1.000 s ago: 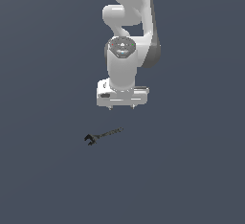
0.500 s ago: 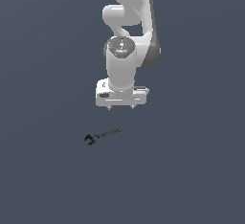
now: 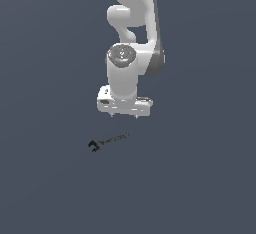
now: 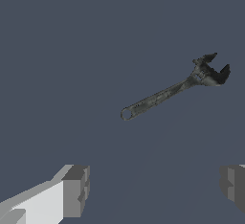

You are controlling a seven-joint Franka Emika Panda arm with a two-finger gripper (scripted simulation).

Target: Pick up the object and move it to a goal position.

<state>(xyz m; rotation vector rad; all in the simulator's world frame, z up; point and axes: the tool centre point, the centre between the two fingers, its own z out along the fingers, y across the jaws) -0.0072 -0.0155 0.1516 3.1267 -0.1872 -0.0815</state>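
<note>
The object, a small dark grey-black wrench (image 3: 107, 141), lies flat on the grey floor, its open-jaw head toward the exterior view's left. In the wrist view the wrench (image 4: 165, 94) shows whole, with a hole at the handle's end. My white gripper (image 3: 124, 114) hangs above the wrench and a little to the exterior view's right of it, not touching it. The gripper (image 4: 153, 189) is open and empty, its two grey fingertips (image 4: 76, 189) wide apart; the wrench lies beyond them, not between them.
A plain dark grey floor (image 3: 200, 178) fills both views. The white arm (image 3: 132, 33) rises behind the gripper. No other objects show.
The gripper has shifted very slightly toward the exterior view's left. The wrench has not moved.
</note>
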